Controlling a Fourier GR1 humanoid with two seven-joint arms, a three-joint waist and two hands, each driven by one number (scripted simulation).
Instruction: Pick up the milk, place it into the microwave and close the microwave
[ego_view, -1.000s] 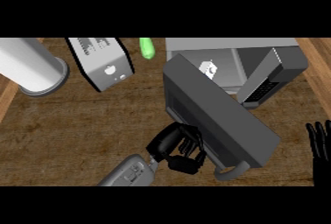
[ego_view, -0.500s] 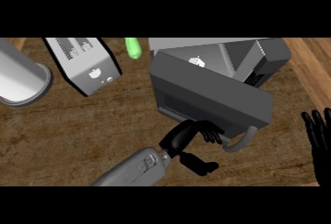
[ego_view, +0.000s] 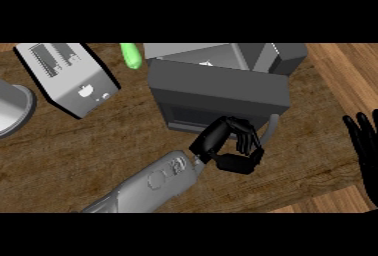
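Observation:
The grey microwave stands at the back of the wooden counter. Its dark door is swung nearly across the front, and only a strip of the inside shows above it. A small white patch is visible in that strip; I cannot tell whether it is the milk. My left hand presses its curled fingers against the door's lower edge, just left of the door handle, and holds nothing. At the right edge of the view, my right hand rests open with its fingers up.
A silver toaster lies at the back left. A green object sits between it and the microwave. Part of a grey round container shows at the left edge. A lighter wood edge borders the counter at the right.
The microwave door has swung from wide open to nearly across the front, with my left hand moving along against it. The right hand has stayed at the right edge.

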